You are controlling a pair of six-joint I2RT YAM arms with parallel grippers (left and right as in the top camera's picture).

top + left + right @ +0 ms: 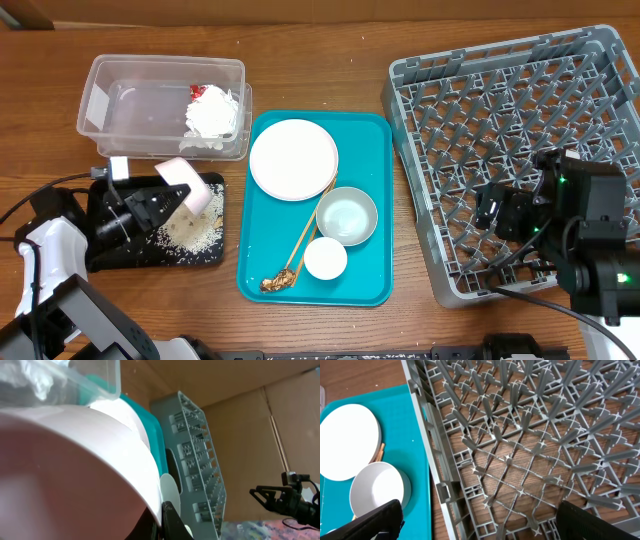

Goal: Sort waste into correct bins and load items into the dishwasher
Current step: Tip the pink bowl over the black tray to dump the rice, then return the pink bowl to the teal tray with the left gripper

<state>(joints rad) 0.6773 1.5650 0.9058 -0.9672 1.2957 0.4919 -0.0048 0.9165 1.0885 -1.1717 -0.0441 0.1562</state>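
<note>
The left gripper (pixel 168 202) is clamping the pink bowl (pixel 192 180) and tilting it over the black tray (pixel 110 257), apparently emptying scraps. Farther off, the right gripper (pixel 485 520) is hovering spread and empty over the dish rack (pixel 520 110). Carrying the emptied bowl there is likely calling for a steady grip.

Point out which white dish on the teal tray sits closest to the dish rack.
The mid-sized bowl; the flat plate and the small cup lie farther from the rack.
</note>
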